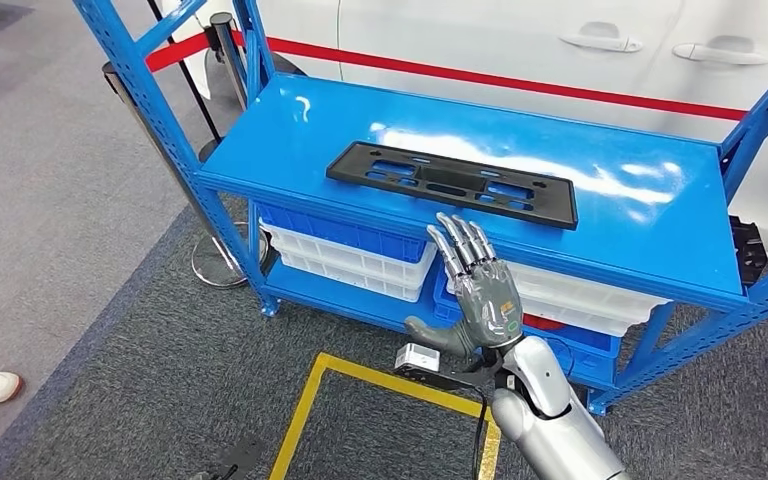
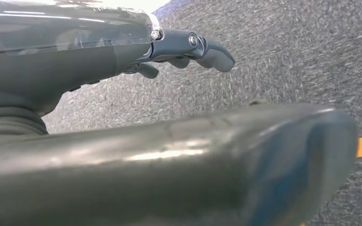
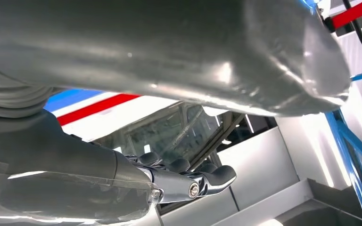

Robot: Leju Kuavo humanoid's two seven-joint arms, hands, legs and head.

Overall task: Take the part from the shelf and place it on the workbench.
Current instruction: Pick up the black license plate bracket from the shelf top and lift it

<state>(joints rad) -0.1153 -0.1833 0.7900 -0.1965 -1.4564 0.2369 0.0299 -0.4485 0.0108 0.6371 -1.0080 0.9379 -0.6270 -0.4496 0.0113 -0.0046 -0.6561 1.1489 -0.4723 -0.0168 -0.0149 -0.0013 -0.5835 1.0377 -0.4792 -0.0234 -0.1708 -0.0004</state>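
Part [image 1: 452, 183], a flat black frame, lies on the blue shelf [image 1: 600, 215] top, near the front edge. My right hand [image 1: 477, 287] is raised just short of that edge, fingers straight and spread, thumb out, holding nothing. Left hand [image 2: 184, 49] hangs over grey carpet, fingers loosely curled, nothing in it that I can see.

Risks as I judge them: part lies flush, so fingertips may skid over it and push it back instead of getting under. Knuckles could strike the shelf lip on approach. A one-ended grip may let the long frame tilt and drop.
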